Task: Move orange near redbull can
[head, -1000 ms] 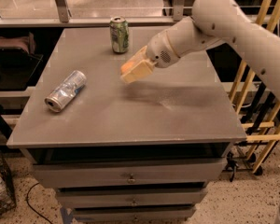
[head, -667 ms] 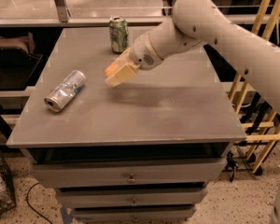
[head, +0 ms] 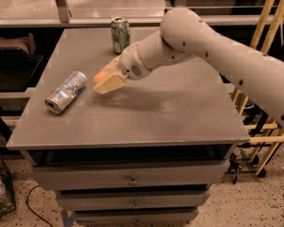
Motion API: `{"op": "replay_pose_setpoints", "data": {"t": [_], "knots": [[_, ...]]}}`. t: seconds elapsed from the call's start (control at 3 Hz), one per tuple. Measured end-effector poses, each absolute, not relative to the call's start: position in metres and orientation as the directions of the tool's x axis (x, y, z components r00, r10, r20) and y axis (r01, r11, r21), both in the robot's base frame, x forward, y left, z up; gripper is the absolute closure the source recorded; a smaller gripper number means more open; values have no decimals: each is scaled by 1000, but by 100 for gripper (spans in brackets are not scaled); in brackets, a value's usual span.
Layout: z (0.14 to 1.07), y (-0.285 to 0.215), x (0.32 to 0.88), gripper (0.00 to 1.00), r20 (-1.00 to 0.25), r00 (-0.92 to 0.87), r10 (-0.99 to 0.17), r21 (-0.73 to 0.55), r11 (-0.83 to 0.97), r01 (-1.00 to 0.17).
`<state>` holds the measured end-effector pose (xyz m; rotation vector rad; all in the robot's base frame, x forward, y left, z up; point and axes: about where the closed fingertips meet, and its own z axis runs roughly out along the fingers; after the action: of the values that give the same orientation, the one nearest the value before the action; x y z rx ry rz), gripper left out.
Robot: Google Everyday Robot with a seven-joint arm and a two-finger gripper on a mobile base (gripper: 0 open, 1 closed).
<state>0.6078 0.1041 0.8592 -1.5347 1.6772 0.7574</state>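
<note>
Where the arm [head: 213, 51] reaches in from the 3 o'clock side of the grey table [head: 180, 117], its gripper [head: 105, 83] hangs low over the left half of the tabletop, pointing toward 8 o'clock. The cream fingers [head: 111, 82] are closed around the orange [head: 100, 74]. Only a small patch of the fruit shows, at the upper left edge of the fingers, and the rest is hidden behind them. The orange is therefore inside the grasp, at the gripper's 10 o'clock edge, and appears to be off the surface, though I cannot tell for sure whether its underside touches the table.

The redbull can [head: 66, 91] lies on its side near the left edge of the table, at about 8 o'clock from the gripper. Its open top faces the lower left. It is close to the gripper but not touching it, and a strip of bare tabletop shows between them. The held orange is thus near the can, on the can's 2 o'clock side.

A green and white can [head: 120, 35] stands upright near the far edge, at about 12 o'clock from the gripper and well apart from the lying can. Beneath the tabletop are drawers [head: 132, 179], and a yellow wooden frame [head: 267, 18] leans at the right.
</note>
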Motion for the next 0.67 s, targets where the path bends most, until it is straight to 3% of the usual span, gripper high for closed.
{"op": "replay_pose_setpoints", "data": {"t": [0.67], "knots": [[847,120,605,100,-859,-51,-510,-24,139,-990]]}}
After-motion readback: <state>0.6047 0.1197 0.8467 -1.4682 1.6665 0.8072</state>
